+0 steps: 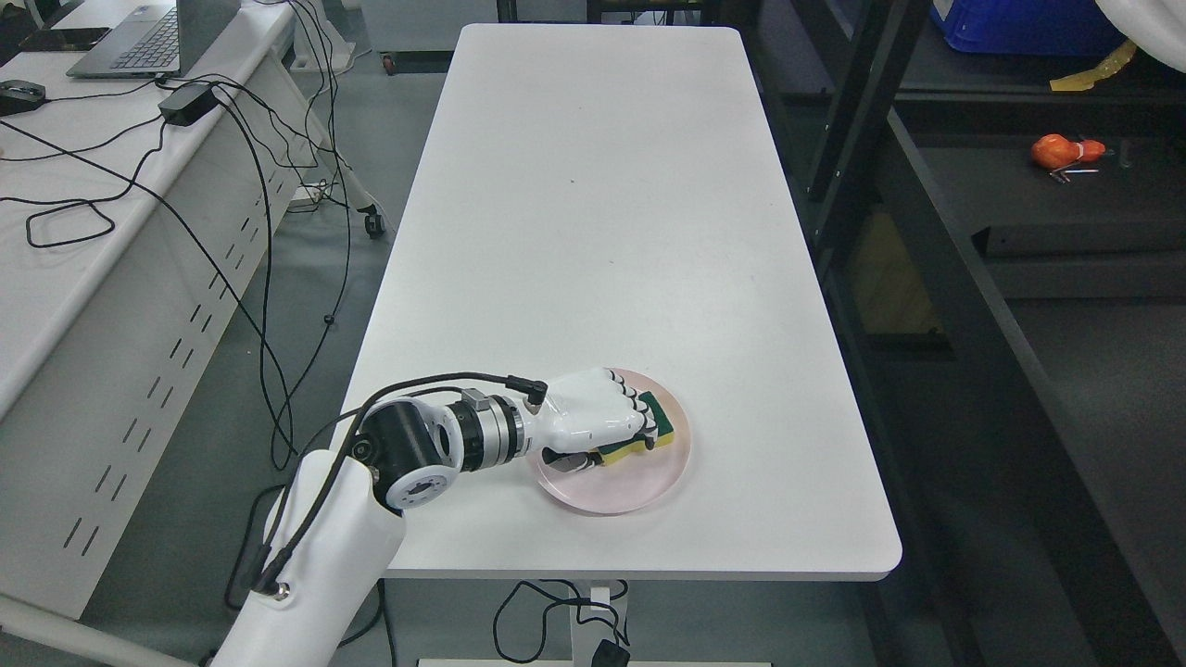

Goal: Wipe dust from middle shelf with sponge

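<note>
We are seeing the sponge [656, 428], yellow with a green scouring face, lying on a pink plate [649, 486] near the front edge of the white table [611, 213]. Only its right end and a strip of its yellow side are showing; the rest is sitting under our left hand [598, 421]. The left hand is reaching over the plate from the lower left, palm down, its white fingers [639, 408] curling over the top of the sponge while the thumb is pressing in along the yellow side below, so the hand is clasping the sponge. We cannot tell whether the sponge is lifting off the plate or resting on it.

The left arm [324, 547] is coming up from the bottom edge, with a black cable [435, 380] looping along the wrist to a plug at the back of the hand.

The rest of the table is stretching away from us. To the right a dark shelf unit [936, 278] is standing just beside the table, and an orange object [1061, 150] is lying on one of its levels, well apart from the sponge. Higher up, a blue bin [1019, 28] is showing at the frame's top edge. To the left a second desk [83, 232] is carrying a laptop [153, 37], a black power brick [188, 102] and trailing black cords.
</note>
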### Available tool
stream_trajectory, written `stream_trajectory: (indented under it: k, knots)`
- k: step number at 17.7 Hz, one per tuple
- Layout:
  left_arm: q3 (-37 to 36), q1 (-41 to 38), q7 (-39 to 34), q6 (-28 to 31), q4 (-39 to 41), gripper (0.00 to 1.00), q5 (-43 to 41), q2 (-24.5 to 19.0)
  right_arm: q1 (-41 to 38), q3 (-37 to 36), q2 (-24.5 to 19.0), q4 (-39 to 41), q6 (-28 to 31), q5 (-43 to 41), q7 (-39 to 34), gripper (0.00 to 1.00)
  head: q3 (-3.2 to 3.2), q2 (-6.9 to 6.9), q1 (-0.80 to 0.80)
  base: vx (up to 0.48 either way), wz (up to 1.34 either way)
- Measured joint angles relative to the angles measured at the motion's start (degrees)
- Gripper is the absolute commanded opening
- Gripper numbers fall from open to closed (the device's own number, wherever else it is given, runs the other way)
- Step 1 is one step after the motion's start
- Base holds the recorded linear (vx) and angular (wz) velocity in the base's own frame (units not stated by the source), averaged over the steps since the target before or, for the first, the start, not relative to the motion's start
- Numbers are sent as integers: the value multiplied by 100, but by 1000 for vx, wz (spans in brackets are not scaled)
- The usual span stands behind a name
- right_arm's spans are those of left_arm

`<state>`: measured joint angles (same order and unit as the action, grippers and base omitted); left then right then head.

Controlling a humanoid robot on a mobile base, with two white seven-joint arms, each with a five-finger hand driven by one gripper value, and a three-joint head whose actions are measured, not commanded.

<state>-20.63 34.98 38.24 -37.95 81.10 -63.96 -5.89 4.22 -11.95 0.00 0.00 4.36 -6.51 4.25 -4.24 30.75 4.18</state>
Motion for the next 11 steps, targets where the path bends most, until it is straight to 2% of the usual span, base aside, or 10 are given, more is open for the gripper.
stream_trajectory:
  k: [5, 8, 10, 11]
  knots:
    - [142, -97, -6, -7, -7, 19, 93, 22, 0, 0, 0, 0, 0, 0, 0, 100, 0, 0, 0, 0, 0]
    - [226, -153, -7, -25, -12, 12, 280, 33, 0, 0, 0, 0, 0, 0, 0, 100, 0, 0, 0, 0, 0]
    - [306, -178, 0, -43, -14, 0, 442, 40, 0, 0, 0, 0, 0, 0, 0, 100, 0, 0, 0, 0, 0]
    - [346, -183, 4, -83, -16, 0, 547, 45, 0, 0, 0, 0, 0, 0, 0, 100, 0, 0, 0, 0, 0]
